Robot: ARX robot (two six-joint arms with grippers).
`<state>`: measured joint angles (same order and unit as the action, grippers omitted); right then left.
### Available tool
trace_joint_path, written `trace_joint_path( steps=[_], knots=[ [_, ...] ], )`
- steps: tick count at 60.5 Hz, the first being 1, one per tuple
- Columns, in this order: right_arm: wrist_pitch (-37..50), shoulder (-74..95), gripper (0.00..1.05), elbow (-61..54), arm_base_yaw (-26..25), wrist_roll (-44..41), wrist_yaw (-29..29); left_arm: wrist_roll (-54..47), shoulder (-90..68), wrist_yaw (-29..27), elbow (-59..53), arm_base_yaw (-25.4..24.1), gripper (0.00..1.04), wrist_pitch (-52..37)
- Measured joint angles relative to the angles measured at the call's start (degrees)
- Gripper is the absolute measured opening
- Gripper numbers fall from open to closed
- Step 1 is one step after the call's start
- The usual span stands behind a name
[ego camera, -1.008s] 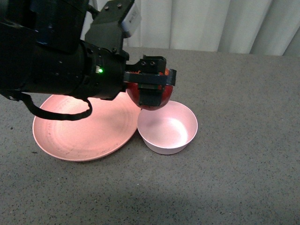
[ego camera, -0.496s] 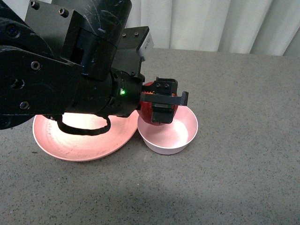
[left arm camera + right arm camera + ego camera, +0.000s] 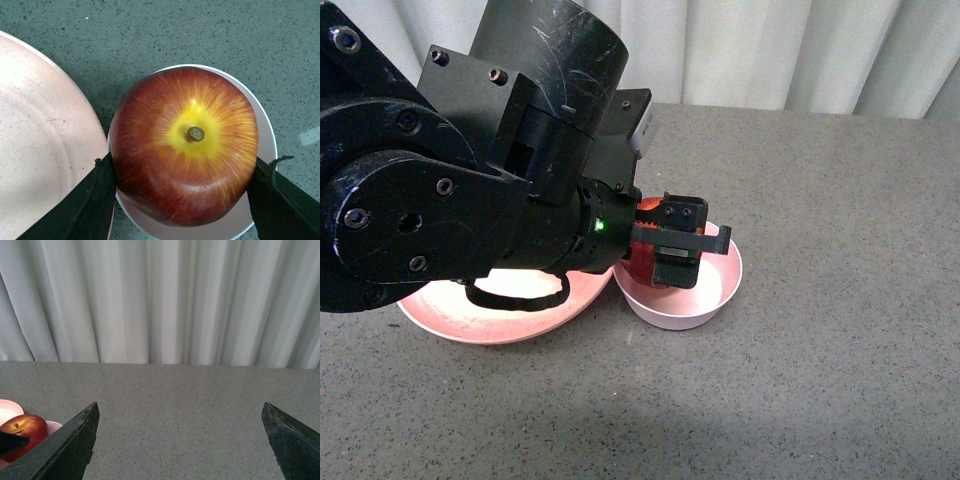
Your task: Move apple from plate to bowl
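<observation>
- We're clamping the apple (image 3: 184, 150) w/ our L gripper (image 3: 184, 172): one finger (image 3: 102, 200) is pressing on each side of the fruit, both contacts visible in the L wrist view.
- Apple is sitting stem-up, yellow patch facing the L wrist cam, dark red elsewhere.
- Apple is hanging directly over the bowl (image 3: 266, 137) and covering most of its opening; only a thin arc of pale-pink rim is showing around it.
- In the front view the apple (image 3: 638, 262) is sitting low, partly inside the bowl (image 3: 720, 290), w/ the L gripper (image 3: 672, 262) reaching in from the plate side.
- We can't tell whether the apple is touching the bowl's bottom; the gripper is blocking that spot.
- Plate (image 3: 450, 322) is lying just beside the bowl, on the robot's left; nothing is lying on the part we're seeing, but the L arm is hiding much of it.
- In the L wrist view the plate (image 3: 40, 150) rim is running right next to the bowl rim; contact or a gap, we can't say.
- Our R gripper (image 3: 182, 445) is spread wide w/ nothing between the fingers, facing the gray table (image 3: 180, 395) and the white curtain (image 3: 150, 300).
- R wrist cam is catching the apple (image 3: 22, 432) and a bit of bowl (image 3: 54, 427) at its edge, well apart from the R gripper.
</observation>
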<state>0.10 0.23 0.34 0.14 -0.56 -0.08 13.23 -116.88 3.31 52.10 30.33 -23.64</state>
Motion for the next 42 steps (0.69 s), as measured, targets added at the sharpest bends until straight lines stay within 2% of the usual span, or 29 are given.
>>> trace_joint_path(
  steps=[10, 22, 26, 42],
  knots=[
    [0.00, 0.00, 0.95, 0.00, 0.00, 0.00, 0.00, -0.04, -0.26, -0.61, -0.07, 0.02, 0.66, -0.35],
    [0.00, 0.00, 0.95, 0.00, 0.00, 0.00, 0.00, -0.83, -0.55, -0.85, -0.33, 0.07, 1.00, -0.42],
    [0.00, 0.00, 0.95, 0.00, 0.00, 0.00, 0.00, -0.90, -0.46, -0.79, -0.59, 0.04, 0.97, -0.83],
    [0.00, 0.00, 0.95, 0.00, 0.00, 0.00, 0.00, 0.17, 7.02, -2.71, -6.36, -0.76, 0.98, -7.80]
  ],
)
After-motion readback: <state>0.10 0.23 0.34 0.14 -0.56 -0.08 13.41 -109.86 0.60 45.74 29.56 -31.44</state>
